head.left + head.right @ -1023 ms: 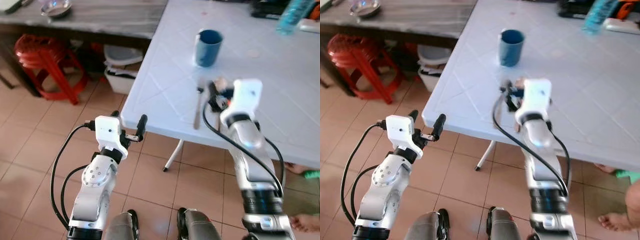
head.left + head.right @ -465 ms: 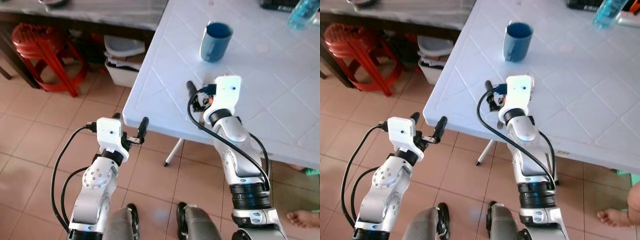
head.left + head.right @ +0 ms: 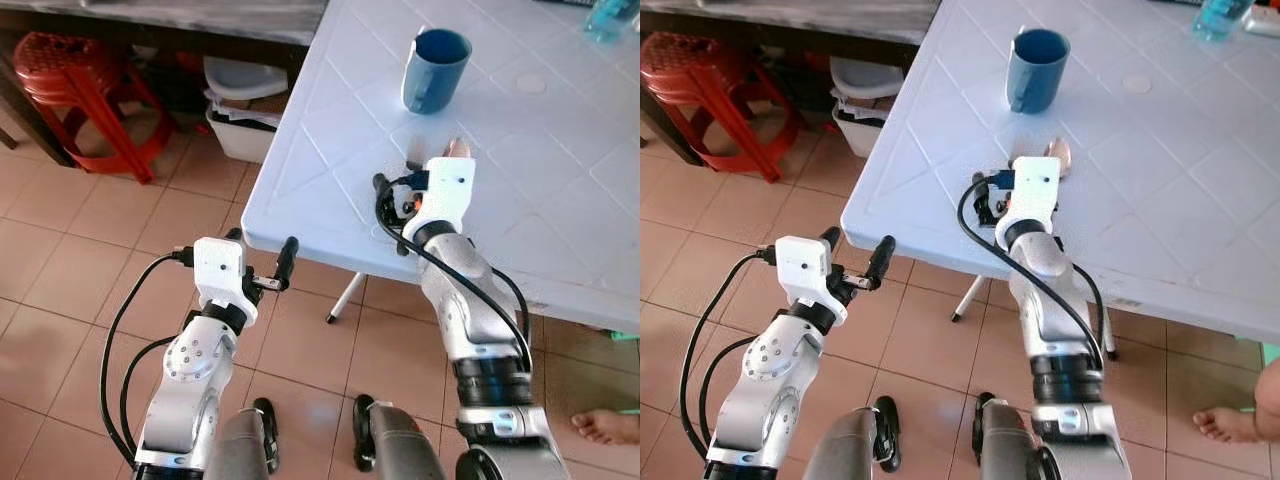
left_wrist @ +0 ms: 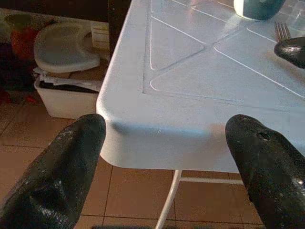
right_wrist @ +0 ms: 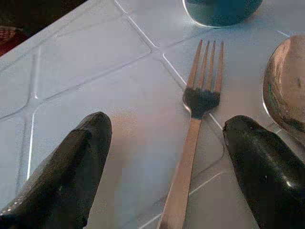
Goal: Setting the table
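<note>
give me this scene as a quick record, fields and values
surface: white table
cup: blue, upright
fork: flat on the table, tines toward the cup
spoon: beside the fork
right gripper: open above the fork, not touching it
left gripper: open, off the table's corner, holds nothing
under the side bench: red stool, white bin

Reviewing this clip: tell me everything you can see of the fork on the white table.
The fork is plain shiny metal with four tines and a long, slim, flat handle. It lies flat on the white table, tines pointing toward the blue mug. A metal spoon lies close beside it. The right gripper is open with one finger on each side of the handle, not touching it.
</note>
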You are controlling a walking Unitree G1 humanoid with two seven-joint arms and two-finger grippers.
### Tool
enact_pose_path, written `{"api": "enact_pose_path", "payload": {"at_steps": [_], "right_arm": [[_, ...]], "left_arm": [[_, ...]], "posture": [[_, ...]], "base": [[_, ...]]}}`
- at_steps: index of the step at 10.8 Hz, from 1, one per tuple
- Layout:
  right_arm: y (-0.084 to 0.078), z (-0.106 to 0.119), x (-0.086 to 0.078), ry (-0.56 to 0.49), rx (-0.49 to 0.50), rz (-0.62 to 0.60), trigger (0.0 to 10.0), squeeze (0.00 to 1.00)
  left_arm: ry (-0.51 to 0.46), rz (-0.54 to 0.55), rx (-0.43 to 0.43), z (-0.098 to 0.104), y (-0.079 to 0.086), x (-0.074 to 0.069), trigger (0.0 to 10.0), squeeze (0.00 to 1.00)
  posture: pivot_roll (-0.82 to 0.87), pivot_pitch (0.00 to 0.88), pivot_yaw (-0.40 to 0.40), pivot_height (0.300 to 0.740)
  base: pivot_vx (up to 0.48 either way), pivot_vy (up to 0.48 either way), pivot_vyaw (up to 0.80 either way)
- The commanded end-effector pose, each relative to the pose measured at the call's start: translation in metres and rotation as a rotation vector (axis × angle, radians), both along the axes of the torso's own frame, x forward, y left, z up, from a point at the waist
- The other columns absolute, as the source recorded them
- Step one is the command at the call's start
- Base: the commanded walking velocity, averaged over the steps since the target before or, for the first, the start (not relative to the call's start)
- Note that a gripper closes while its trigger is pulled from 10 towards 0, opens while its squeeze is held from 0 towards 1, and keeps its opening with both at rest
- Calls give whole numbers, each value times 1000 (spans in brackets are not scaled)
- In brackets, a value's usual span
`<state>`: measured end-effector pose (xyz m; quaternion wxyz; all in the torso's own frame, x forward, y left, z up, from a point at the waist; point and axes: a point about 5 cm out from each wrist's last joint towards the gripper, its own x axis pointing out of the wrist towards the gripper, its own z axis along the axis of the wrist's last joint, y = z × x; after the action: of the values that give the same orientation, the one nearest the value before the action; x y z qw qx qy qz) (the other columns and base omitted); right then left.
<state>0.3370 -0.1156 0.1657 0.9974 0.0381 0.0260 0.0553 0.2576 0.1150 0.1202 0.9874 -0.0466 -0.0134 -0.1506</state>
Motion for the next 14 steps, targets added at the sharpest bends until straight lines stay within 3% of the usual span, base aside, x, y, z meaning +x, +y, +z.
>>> {"api": "enact_pose_path", "payload": {"at_steps": [1,4,5,6,11,14], "right_arm": [[4,-3,2,32,2,3,10000,0],[10,-5,7,74,-2,12,10000,0],[11,-6,8,88,-7,16,9490,0],[9,-19,5,173,-27,6,0,0],[-9,-49,-4,355,-29,-58,0,0],[-19,-62,-12,426,-4,-98,0,0]], "left_arm": [[-2,1,10,0,3,-2,10000,0],[-15,-54,-28,3,1,-4,10000,0],[-18,-68,-41,4,1,-4,10000,0],[-41,-113,-71,8,2,-5,10000,0],[-62,-211,-66,10,2,-7,10000,0],[-63,-216,-64,9,1,-8,10000,0]], "posture": [[-52,277,27,740],[-54,279,22,740],[-55,278,20,740],[-58,276,13,740],[-75,272,3,740],[-76,272,0,740]], "base": [[0,0,0],[0,0,0],[0,0,0],[0,0,0],[0,0,0],[0,0,0]]}}
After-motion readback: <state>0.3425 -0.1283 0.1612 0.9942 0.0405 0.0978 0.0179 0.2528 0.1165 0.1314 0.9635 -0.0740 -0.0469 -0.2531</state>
